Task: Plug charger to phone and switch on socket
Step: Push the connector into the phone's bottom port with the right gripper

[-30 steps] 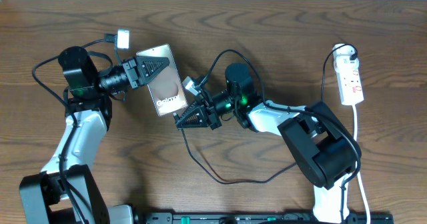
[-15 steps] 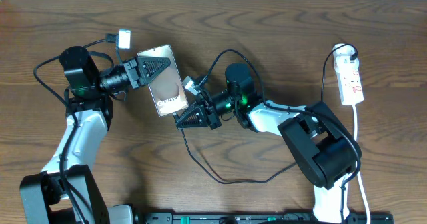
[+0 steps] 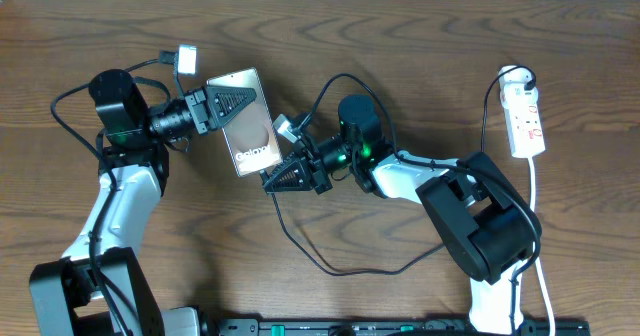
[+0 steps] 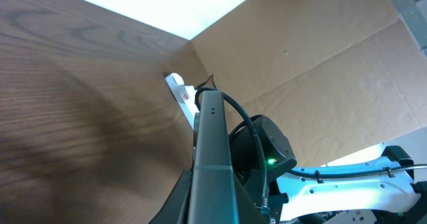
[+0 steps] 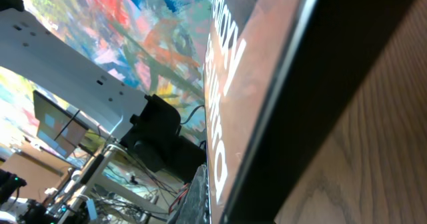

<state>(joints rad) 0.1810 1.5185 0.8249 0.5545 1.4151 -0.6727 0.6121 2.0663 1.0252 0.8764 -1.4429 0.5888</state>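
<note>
My left gripper (image 3: 228, 104) is shut on the phone (image 3: 250, 134) and holds it at its far end, tilted, with the white "Galaxy" text at the near end. In the left wrist view the phone (image 4: 212, 144) shows edge-on between the fingers. My right gripper (image 3: 272, 182) is shut on the charger (image 3: 300, 251) right at the phone's near end. The plug tip is hidden. The phone's face and dark frame (image 5: 267, 71) cross the middle of the right wrist view. The socket (image 3: 525, 121) lies at the far right, away from both grippers, and also shows in the left wrist view (image 4: 179, 89).
The charger's black cable loops over the wooden table (image 3: 400, 36) in front of the right arm (image 3: 400, 176) and behind it. The socket's white lead (image 3: 535, 206) runs down the right side. A brown cardboard wall (image 4: 320, 64) stands beyond the table.
</note>
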